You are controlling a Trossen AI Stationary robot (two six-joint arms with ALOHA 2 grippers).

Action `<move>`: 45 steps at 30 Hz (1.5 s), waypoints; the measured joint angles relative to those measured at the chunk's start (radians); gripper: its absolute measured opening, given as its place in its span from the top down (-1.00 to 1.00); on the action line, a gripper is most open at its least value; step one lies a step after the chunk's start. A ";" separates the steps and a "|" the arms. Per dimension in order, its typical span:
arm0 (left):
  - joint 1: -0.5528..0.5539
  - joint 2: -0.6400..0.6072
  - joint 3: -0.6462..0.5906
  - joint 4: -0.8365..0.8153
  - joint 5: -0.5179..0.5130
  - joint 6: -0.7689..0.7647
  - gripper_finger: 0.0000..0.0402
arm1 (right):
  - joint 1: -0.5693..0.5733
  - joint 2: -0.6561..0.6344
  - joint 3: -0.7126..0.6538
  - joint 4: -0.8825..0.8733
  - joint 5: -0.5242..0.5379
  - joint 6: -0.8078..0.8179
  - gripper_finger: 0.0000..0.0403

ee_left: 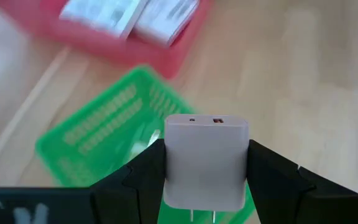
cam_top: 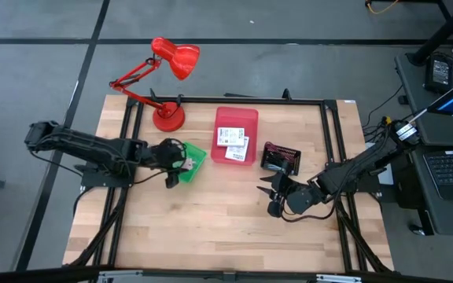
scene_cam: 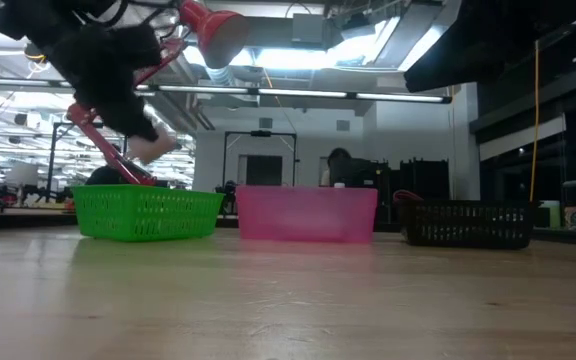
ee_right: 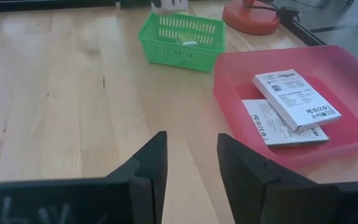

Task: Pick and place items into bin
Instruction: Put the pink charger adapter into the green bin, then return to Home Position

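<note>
A white charger block [ee_left: 206,163] is clamped in the left hand [ee_left: 206,167] above the green basket [cam_top: 190,163], apparently for release there. The right hand [ee_right: 191,163] is held apart and empty over the worktop [cam_top: 211,220], waiting.

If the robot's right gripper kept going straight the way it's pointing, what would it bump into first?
Probably the green plastic basket. The right gripper is open and empty, with bare wooden table between it and the basket. The pink plastic bin sits off to one side and looks clear of that line, though depth is hard to judge.
</note>
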 joint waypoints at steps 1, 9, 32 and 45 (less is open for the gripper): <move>0.000 0.004 0.000 -0.024 -0.011 -0.016 0.09 | 0.000 0.000 0.000 0.000 0.000 -0.001 0.40; 0.000 0.096 0.000 -0.059 -0.041 -0.053 0.09 | -0.029 0.000 0.000 0.005 0.000 -0.025 0.40; 0.000 0.240 0.000 -0.008 -0.080 -0.001 -0.29 | -0.078 0.000 0.000 0.007 -0.002 -0.053 0.40; -0.003 0.110 0.063 -0.014 -0.053 0.179 0.47 | -0.082 0.000 0.000 0.011 -0.002 -0.088 0.73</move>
